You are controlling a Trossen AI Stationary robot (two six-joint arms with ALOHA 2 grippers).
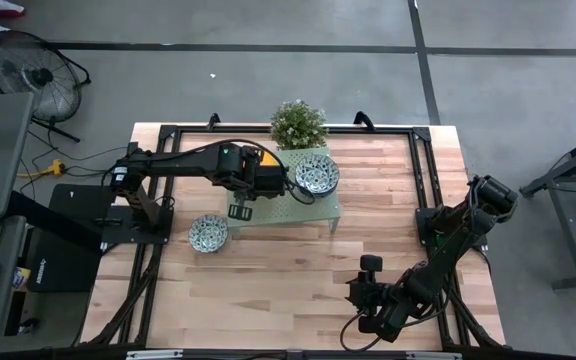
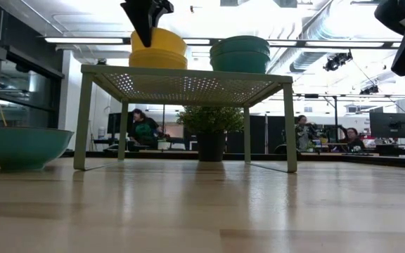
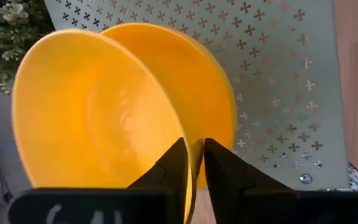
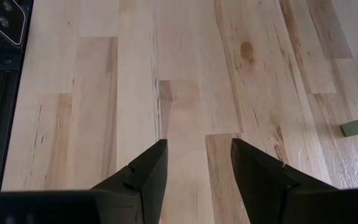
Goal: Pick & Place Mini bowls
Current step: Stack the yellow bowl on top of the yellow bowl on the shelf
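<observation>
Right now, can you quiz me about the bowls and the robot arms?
1. True or false: the right tool is holding a bowl.
2. Where does the yellow bowl stack sit? A: on the wooden table. B: on the green rack. C: on the floor.
3. Fill in: the patterned bowl that is off the rack rests on the ____.

Key:
1. False. It is open and empty over bare wood.
2. B.
3. table.
</observation>
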